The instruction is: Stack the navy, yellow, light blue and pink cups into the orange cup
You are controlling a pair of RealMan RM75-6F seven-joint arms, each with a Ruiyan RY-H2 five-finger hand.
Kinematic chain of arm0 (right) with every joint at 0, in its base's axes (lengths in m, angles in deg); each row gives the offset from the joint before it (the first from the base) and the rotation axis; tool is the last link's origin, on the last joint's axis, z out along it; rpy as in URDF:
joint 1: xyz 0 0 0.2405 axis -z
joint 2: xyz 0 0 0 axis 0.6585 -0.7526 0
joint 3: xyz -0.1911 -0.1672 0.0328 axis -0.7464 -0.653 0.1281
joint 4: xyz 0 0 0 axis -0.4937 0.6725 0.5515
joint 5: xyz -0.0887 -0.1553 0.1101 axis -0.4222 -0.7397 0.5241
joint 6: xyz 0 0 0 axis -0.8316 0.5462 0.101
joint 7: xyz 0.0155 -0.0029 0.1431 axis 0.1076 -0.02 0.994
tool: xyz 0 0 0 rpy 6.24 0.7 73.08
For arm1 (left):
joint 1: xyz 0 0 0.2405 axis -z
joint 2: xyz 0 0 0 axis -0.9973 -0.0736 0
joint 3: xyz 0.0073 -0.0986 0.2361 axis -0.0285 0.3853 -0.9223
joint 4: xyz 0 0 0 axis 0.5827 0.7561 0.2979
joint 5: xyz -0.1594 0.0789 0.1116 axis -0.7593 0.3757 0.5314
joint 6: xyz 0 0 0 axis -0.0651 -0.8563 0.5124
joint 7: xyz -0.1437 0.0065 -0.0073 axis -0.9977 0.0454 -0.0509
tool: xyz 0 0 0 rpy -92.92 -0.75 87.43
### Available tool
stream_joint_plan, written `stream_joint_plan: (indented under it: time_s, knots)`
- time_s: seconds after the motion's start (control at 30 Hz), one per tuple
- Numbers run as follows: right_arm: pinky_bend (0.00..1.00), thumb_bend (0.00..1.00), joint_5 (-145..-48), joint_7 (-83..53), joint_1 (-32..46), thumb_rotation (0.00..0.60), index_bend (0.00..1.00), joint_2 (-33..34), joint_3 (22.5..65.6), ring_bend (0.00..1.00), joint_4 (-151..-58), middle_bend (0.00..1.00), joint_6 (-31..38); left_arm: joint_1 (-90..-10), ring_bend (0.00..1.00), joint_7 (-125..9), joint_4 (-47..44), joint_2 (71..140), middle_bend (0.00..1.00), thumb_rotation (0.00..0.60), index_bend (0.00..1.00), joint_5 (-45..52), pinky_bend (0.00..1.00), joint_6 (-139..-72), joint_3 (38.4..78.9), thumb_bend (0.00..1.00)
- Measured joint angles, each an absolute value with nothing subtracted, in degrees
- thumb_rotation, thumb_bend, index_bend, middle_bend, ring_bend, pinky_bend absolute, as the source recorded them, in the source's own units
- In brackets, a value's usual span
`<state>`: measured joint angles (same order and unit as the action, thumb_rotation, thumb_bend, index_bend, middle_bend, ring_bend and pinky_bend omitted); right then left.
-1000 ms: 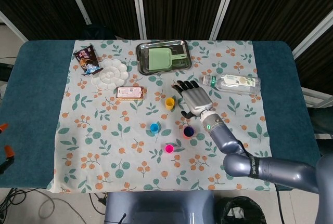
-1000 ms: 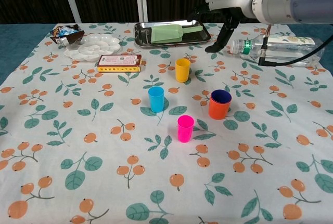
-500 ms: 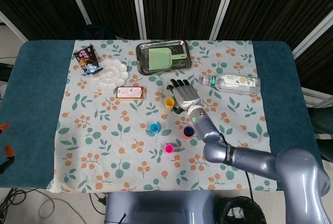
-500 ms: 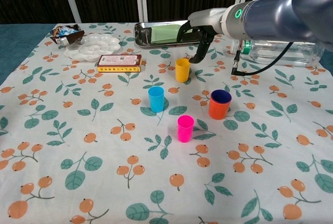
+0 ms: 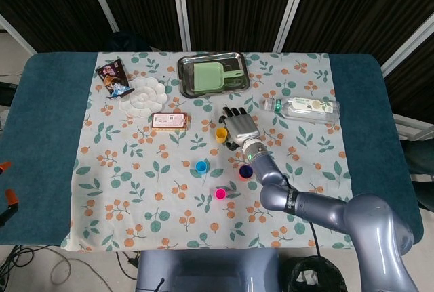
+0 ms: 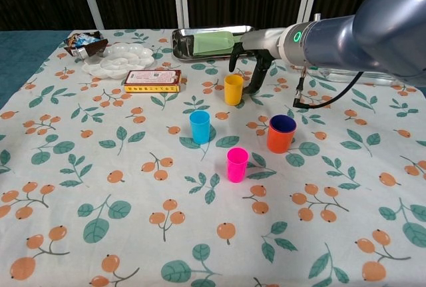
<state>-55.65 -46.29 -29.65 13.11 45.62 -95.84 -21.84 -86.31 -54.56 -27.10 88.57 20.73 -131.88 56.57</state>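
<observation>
Right hand [image 6: 251,60] hung just right of the yellow cup [image 6: 233,90] in the upper middle of the chest view, its dark fingers [image 6: 257,80] pointing down and spread, with one finger seeming to touch the cup's right side; it gripped nothing. From the head view the same hand [image 5: 241,128] sat near the centre of the frame, fingers fanned toward the top. Its grey arm ran off to the right edge of the chest view. The left hand appeared only at the far left edge of the head view.

That yellow cup was a small, plain plastic tumbler, upright and open at the top. Below and to its left stood the light blue cup [image 6: 200,126], also upright. Lower still, near the middle of the frame, stood the pink cup [image 6: 237,164], bright magenta. To the right of these stood the orange cup [image 6: 281,134], wider than the others, with the navy cup [image 6: 283,124] nested inside so that only its dark blue rim showed.

All stood on a white tablecloth [image 6: 100,187] printed with green leaves and orange berries. Along the top of the frame lay a metal tray [image 6: 219,42] holding a green scoop [image 6: 213,43], a white flower-shaped dish [image 6: 122,60], a flat red box [image 6: 152,80], and a clear plastic bottle [image 5: 304,108] on its side at the right.
</observation>
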Motion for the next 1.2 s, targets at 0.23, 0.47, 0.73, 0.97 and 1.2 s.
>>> stream_joint_plan:
  time_s: [0.23,0.47,0.73,0.97,1.2]
  knots:
    - [0.06,0.41,-56.2,-45.37,-29.55,0.6,0.34,14.66,45.55,0.02,-93.61,0.0,-22.74,-86.21,0.0,-54.55,-27.03,88.57,0.08,0.6,0.2,20.49,0.0,-131.72,56.7,0.61]
    - [0.07,0.4,-57.49,-44.22,-29.55,0.6,0.36,15.76,46.23,0.02,-92.27,0.0,-22.81,-86.19,0.0,-54.44,-26.89,88.56,0.08,0.6,0.2,20.39,0.0,-131.56,56.63,0.61]
    - [0.07,0.41,-58.32,-43.18,-29.36,0.6,0.38,16.53,46.69,0.02,-90.93,0.0,-23.24,-86.18,0.0,-54.59,-26.81,88.54,0.08,0.6,0.2,20.26,0.0,-131.49,56.69,0.61]
    - [0.06,0.41,-58.78,-42.66,-29.31,0.6,0.4,16.96,47.03,0.02,-90.25,0.0,-23.58,-86.13,0.0,-54.39,-26.85,88.51,0.08,0.6,0.21,20.2,0.0,-131.38,56.67,0.61]
    - [0.07,0.41,-58.74,-42.06,-29.34,0.6,0.45,17.34,47.57,0.03,-89.62,0.0,-23.97,-86.15,0.0,-54.41,-26.84,88.47,0.08,0.6,0.21,20.07,0.0,-131.33,56.67,0.61]
